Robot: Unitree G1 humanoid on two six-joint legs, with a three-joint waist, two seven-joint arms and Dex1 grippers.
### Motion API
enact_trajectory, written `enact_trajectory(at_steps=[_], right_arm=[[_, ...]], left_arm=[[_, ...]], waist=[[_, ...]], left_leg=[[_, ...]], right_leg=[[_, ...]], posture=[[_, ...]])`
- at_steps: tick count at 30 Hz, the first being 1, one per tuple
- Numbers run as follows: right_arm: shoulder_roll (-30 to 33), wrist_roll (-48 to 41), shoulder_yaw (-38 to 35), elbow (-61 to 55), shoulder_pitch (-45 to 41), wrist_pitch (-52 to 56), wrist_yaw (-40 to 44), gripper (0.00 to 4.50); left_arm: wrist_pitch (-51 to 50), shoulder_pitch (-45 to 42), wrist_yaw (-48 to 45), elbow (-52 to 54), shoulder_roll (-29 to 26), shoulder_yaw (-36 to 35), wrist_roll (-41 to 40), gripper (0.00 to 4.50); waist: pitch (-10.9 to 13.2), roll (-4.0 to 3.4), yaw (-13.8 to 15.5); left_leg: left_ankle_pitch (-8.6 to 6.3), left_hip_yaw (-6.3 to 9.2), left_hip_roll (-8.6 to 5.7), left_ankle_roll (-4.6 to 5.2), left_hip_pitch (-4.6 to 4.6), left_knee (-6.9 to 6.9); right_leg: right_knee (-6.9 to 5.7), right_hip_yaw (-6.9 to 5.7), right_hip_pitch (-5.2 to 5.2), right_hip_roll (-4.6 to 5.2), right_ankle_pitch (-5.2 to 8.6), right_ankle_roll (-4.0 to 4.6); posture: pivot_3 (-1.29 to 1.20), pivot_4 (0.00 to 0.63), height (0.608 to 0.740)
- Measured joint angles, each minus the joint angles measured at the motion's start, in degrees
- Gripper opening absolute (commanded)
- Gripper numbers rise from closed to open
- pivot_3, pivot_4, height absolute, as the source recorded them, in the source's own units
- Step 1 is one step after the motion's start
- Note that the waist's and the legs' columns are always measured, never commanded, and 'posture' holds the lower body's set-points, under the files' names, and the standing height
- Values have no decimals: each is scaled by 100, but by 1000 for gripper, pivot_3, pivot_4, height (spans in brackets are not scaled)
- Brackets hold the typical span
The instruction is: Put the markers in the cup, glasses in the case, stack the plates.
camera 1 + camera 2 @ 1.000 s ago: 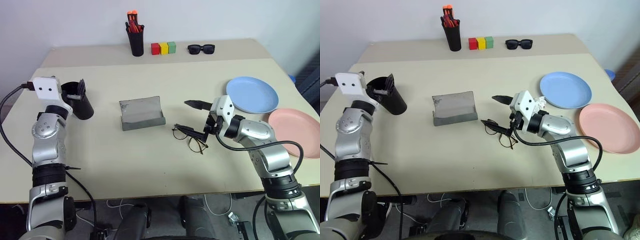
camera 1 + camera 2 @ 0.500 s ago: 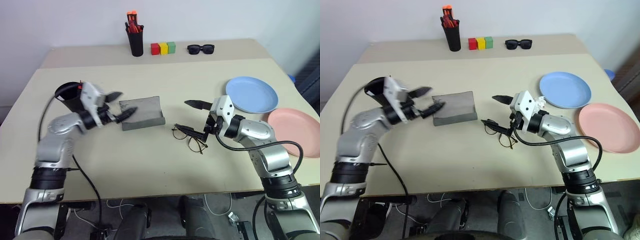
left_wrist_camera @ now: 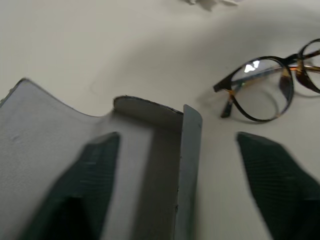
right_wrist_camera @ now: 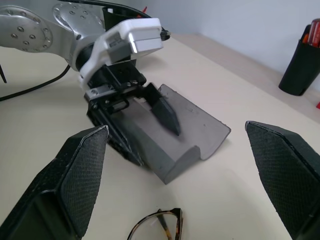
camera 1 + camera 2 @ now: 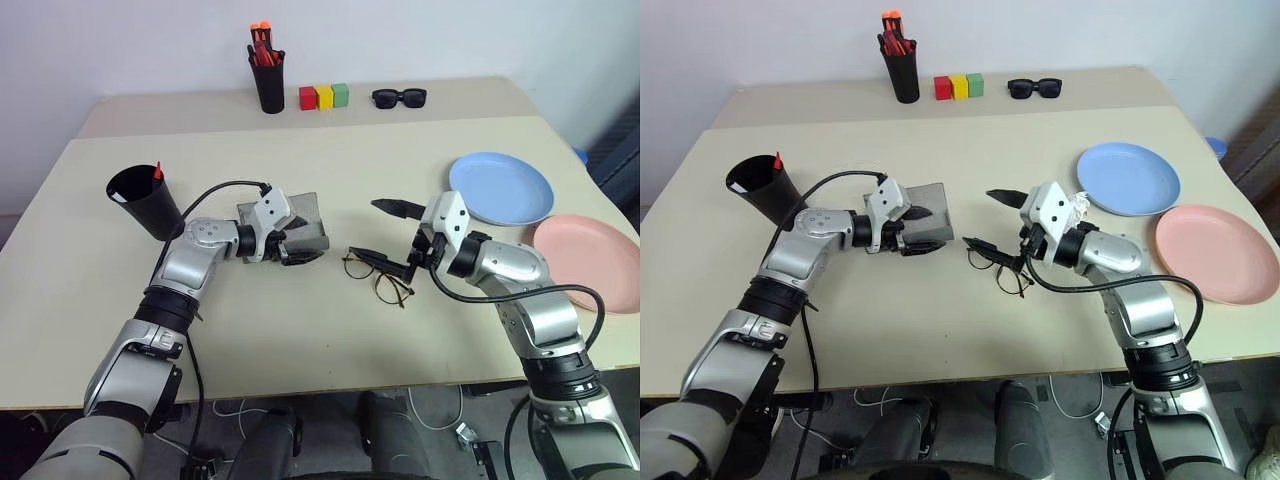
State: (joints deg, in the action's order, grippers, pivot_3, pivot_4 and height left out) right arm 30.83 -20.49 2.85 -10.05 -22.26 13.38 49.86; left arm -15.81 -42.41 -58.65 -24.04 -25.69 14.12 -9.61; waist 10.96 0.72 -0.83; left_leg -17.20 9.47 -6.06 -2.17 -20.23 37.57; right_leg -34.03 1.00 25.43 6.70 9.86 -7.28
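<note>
The grey case (image 5: 305, 212) lies open at the table's middle with its lid raised. My left gripper (image 5: 303, 248) is open astride the case's front wall, one finger (image 4: 167, 112) inside the tray and the other outside on the table side. The thin-framed glasses (image 5: 380, 275) rest on the table just right of the case, also seen as the glasses (image 3: 265, 95). Over them my right gripper (image 5: 392, 236) stands open, its lower finger close to the frame. The black cup (image 5: 145, 200) at the left holds a red marker (image 5: 158, 171), whose tip pokes out. The blue plate (image 5: 500, 188) and pink plate (image 5: 590, 262) lie side by side at the right.
On the rear table stand a black pen holder with orange-red pens (image 5: 268, 75), three coloured blocks (image 5: 320, 97) and black sunglasses (image 5: 399, 97). The pink plate sits near the table's right edge.
My left arm has swung right from the cup to the case, and its fingers have narrowed astride the front wall. The right arm has stayed put.
</note>
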Motion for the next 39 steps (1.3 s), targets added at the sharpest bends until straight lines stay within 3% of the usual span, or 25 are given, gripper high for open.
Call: enact_trajectory(at_steps=[4, 5, 12, 18, 27, 32, 39], right_arm=[[-1, 0, 0, 0, -1, -1, -10, 4500], [-1, 0, 0, 0, -1, -1, -10, 4500], [-14, 30, 22, 20, -63, -50, 1, 4500], [-27, 64, 27, 37, -87, -97, 22, 4500], [-41, 71, 35, 84, -122, -110, 74, 4500], [-43, 72, 35, 82, -121, -109, 76, 4500], [-13, 72, 36, 76, -120, -44, 78, 4500]], left_arm=[[-163, -11, -113, 72, -18, 17, 67, 138], [-252, -10, -157, 119, -32, 30, 68, 62], [-904, 104, -580, 473, -487, 64, 104, 62], [-1464, 183, -1349, 992, -979, -59, -370, 62], [-1088, 887, -2644, 1779, -1771, -36, -706, 62], [-650, 941, -2594, 1657, -1609, 68, -535, 62], [-218, 858, -2422, 1510, -1228, 1, -569, 3348]], waist=[[0, 0, -6], [0, 0, -7], [0, 0, -4], [1, -1, -3], [2, -2, -5], [2, -1, 33], [2, -1, -14]], left_leg=[[0, 0, 0, 0, 2, 0], [0, 0, 0, 0, 1, 0], [-1, 2, 0, 1, -3, 0], [-1, 4, 1, 2, -5, 0], [-2, 2, 3, 4, -4, -2], [-2, 4, 2, 4, -7, 4], [-2, 2, 3, 4, -5, 1]], right_leg=[[-1, 0, 0, 0, 0, 0], [-1, 0, 0, 0, 0, 0], [-1, 0, 2, -1, 0, 0], [-1, -1, 3, -1, 0, 0], [0, 0, 4, 0, 1, 0], [0, 0, 2, 0, 0, 0], [-2, 0, 5, -1, 0, 1]], posture=[[0, 150, 740], [0, 150, 740], [0, 150, 740], [0, 150, 740], [0, 150, 740], [0, 150, 740], [0, 150, 740]])
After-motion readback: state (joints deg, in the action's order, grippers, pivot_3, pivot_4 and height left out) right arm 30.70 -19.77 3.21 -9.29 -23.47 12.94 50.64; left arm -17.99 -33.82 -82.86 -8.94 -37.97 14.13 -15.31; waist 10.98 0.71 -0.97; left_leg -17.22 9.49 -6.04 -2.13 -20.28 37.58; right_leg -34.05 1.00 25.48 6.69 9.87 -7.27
